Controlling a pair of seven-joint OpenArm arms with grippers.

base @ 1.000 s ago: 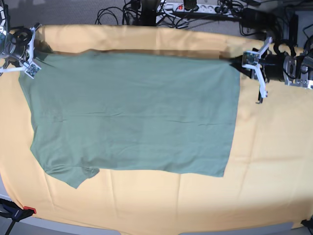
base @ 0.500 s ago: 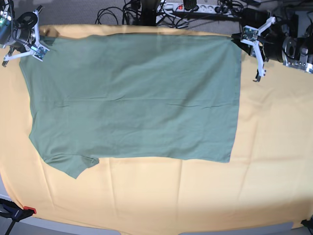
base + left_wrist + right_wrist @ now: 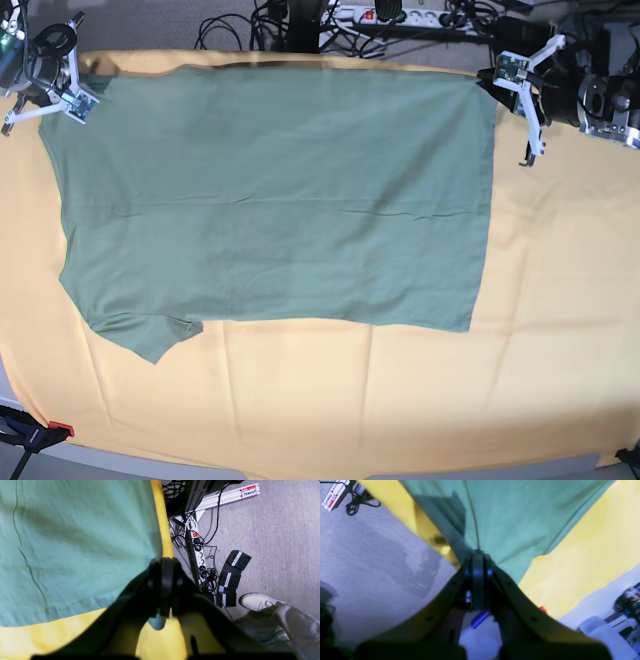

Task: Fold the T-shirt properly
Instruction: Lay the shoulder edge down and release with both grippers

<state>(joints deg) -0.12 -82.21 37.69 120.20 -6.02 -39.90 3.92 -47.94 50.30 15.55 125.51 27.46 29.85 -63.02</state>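
From the left wrist, the left gripper [image 3: 162,590] was pinched shut on a far corner of the soft sage-green cotton T-shirt [image 3: 75,550], at the edge of the yellow-orange table cloth [image 3: 160,632].

From the right wrist, the right gripper [image 3: 478,590] was clamped tight on the other far corner.

In the base view the shirt's far edge was held up off the table, stretched between both arms. Doing this step well likely meant keeping both corners level and evenly taut.
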